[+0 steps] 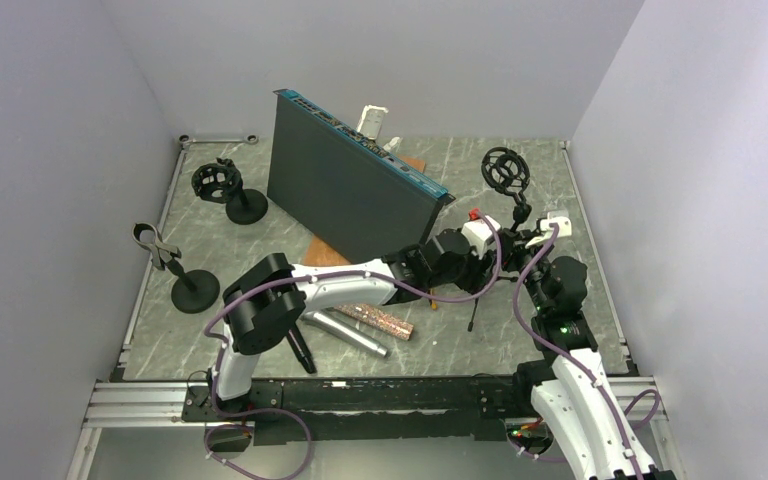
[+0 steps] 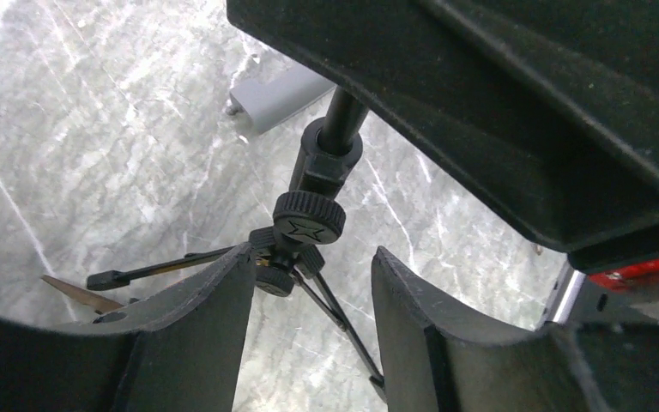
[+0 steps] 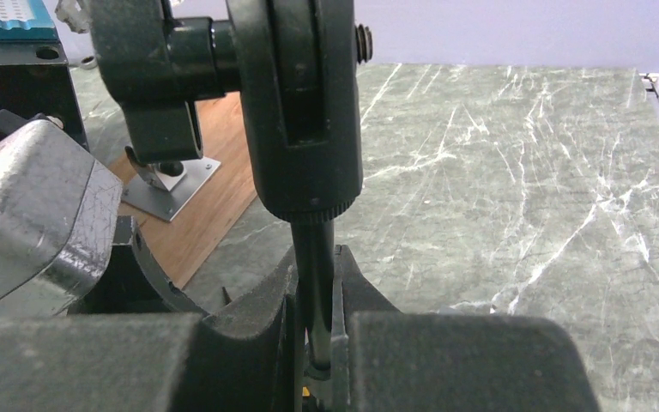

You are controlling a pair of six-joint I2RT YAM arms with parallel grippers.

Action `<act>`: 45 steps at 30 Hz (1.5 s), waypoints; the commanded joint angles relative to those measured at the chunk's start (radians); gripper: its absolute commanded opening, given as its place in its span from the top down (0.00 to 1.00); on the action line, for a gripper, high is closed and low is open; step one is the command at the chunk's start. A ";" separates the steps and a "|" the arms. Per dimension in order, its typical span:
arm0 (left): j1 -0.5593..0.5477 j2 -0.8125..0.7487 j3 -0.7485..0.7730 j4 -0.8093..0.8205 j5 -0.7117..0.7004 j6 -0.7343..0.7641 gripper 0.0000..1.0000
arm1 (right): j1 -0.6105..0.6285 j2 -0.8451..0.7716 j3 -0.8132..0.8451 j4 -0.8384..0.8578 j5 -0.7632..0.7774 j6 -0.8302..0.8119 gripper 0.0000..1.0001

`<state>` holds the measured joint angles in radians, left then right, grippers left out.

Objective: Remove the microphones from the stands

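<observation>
**Top external view: both arms meet at the tripod stand**

From above, we see two small stands at the left of the table [image 1: 260,245]: a ring stand [image 1: 230,190] and a clip stand [image 1: 185,275], each on a round foot. Next comes a big dark box [image 1: 350,190], which stands up on its side over a wooden board [image 1: 322,248]. In front of it, a silver tube [image 1: 352,333] and a sparkly tube [image 1: 380,320] lie just beside each other. We cannot tell for sure which thing is the microphone.

The left arm [image 1: 340,285] reaches far across to the right. There the tripod stand [image 1: 515,200] rises with a round ring on top, at the right side of the table. The right arm [image 1: 560,300] comes up close beside it.

In the left wrist view, the left gripper [image 2: 309,296] is spread apart and holds nothing. We see a finger [image 2: 197,335] on each side. The stand's star knob [image 2: 309,216] sits just past the gap, and its thin legs spread out over the table.

In the right wrist view, the right gripper [image 3: 313,330] squeezes the stand's thin black rod [image 3: 313,257], just under a thick black collar.
</observation>
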<state>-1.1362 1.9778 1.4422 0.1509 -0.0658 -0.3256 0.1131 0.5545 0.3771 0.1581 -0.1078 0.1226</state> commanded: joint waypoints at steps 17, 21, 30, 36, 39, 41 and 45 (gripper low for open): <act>-0.004 -0.005 0.130 0.002 -0.025 0.060 0.59 | 0.002 -0.021 -0.007 0.040 0.019 0.018 1.00; -0.004 -0.020 0.111 -0.002 -0.032 0.051 0.49 | 0.002 -0.022 -0.009 0.041 0.019 0.019 1.00; -0.004 -0.036 0.093 -0.027 -0.049 0.041 0.54 | 0.001 -0.020 -0.010 0.045 0.017 0.021 1.00; -0.003 -0.043 0.079 -0.022 -0.047 0.031 0.54 | 0.001 -0.019 -0.012 0.050 0.016 0.023 1.00; -0.004 -0.039 0.093 -0.029 -0.044 0.028 0.62 | 0.001 -0.017 -0.012 0.051 0.014 0.023 1.00; -0.004 -0.034 0.105 -0.041 -0.033 0.019 0.73 | 0.002 -0.018 -0.012 0.051 0.015 0.022 1.00; 0.000 -0.038 0.130 -0.090 -0.004 -0.077 0.99 | 0.002 -0.020 -0.021 0.061 0.023 0.029 1.00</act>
<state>-1.1366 1.9774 1.5261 0.0982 -0.1005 -0.3122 0.1139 0.5411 0.3641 0.1692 -0.1085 0.1230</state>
